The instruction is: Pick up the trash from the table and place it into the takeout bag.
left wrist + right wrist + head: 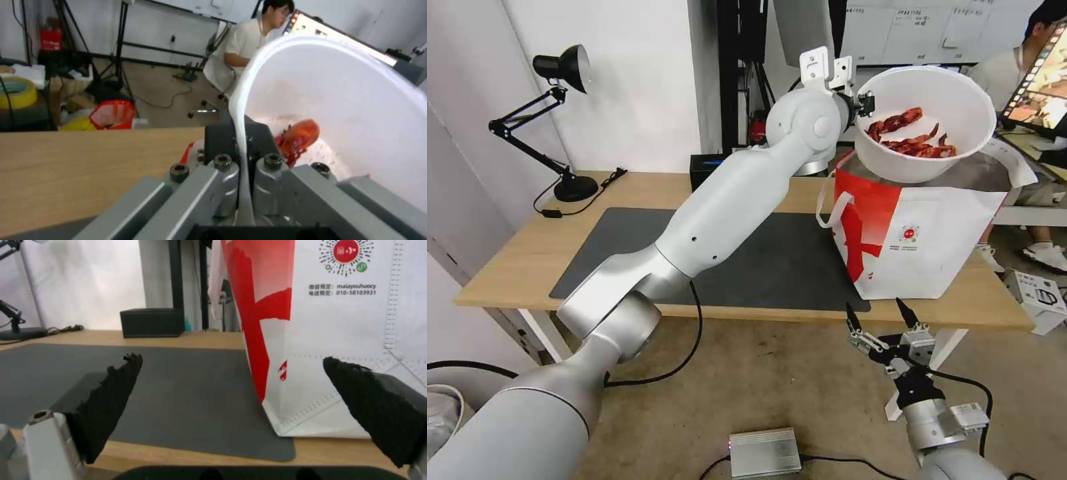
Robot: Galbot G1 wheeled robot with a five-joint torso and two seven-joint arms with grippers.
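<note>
Head view: left claw (864, 103) pinches the rim of white bowl (924, 123), tilted above takeout bag (920, 240) on the bench (514, 260) | right claw (880, 319) wide open, empty, below bench edge | risk: thin rim slips, red shells (910, 133) spill outside

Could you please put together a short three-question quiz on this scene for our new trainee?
1. True or false: the left gripper pinches the rim of the white bowl.
2. The bowl is held: A) on the grey mat B) above the takeout bag C) beside the desk lamp.
3. Fill in: the right gripper hangs in front of the table edge, its fingers ____.

Key: 1 true; 2 B; 3 open.
</note>
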